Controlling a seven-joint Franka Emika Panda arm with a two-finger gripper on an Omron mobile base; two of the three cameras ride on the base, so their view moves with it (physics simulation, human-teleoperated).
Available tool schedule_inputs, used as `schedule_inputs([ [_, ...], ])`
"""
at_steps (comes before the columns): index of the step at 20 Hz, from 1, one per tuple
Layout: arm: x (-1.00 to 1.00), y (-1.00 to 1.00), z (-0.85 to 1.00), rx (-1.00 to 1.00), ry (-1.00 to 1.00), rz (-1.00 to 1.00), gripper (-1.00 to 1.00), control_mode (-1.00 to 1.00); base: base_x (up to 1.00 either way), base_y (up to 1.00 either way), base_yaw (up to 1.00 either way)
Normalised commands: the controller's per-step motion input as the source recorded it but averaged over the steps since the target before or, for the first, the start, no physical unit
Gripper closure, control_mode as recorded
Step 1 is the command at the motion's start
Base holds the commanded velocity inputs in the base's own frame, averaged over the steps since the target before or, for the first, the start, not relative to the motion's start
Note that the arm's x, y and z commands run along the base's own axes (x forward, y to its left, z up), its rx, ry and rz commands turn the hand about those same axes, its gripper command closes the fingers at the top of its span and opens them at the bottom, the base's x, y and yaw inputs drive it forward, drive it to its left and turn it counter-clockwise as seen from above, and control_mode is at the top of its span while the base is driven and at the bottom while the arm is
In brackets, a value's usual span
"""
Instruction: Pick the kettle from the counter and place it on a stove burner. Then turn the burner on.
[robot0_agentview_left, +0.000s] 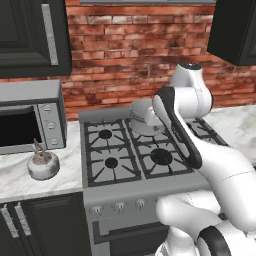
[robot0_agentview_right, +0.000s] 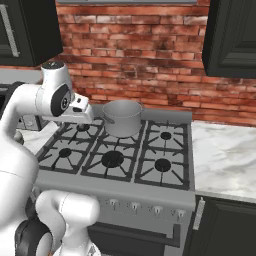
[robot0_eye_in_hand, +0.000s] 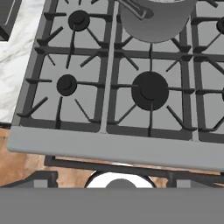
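Note:
The small silver-grey kettle (robot0_agentview_left: 43, 164) stands upright on the white marble counter (robot0_agentview_left: 15, 177), left of the stove and in front of the microwave. The front-left stove burner (robot0_agentview_left: 111, 162) (robot0_agentview_right: 65, 152) (robot0_eye_in_hand: 66, 84) is bare under its grate. My gripper (robot0_agentview_right: 80, 116) hangs high over the stove's left half, pointing down and well away from the kettle. Its fingers are in view, and nothing shows in them. A strip of counter (robot0_eye_in_hand: 17, 52) borders the stove in the hand view.
A larger straight-sided grey pot (robot0_agentview_left: 142, 117) (robot0_agentview_right: 121, 118) (robot0_eye_in_hand: 155, 19) sits on the rear centre grate. The big centre burner (robot0_eye_in_hand: 150, 89) lies below my hand. A microwave (robot0_agentview_left: 30, 120) stands behind the kettle. A row of knobs (robot0_agentview_right: 132, 205) lines the stove front.

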Motion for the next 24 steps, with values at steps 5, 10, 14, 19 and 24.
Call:
schedule_inputs([
  [5, -0.06, 0.47, -0.04, 0.00, 0.00, 0.00, -1.00, -1.00, 0.00, 0.00, 0.00],
  [10, -0.03, 0.48, -0.03, 0.00, 0.01, 0.00, -1.00, -1.00, 0.00, 0.00, 0.00],
  [14, 0.00, 0.53, -0.05, 0.00, 0.01, 0.00, -1.00, -1.00, 0.00, 0.00, 0.00],
  [19, 0.00, 0.56, -0.02, 0.00, 0.04, 0.00, -1.00, -1.00, 0.00, 0.00, 0.00],
  [24, 0.00, 0.54, -0.05, 0.00, 0.04, 0.00, -1.00, -1.00, 0.00, 0.00, 0.00],
])
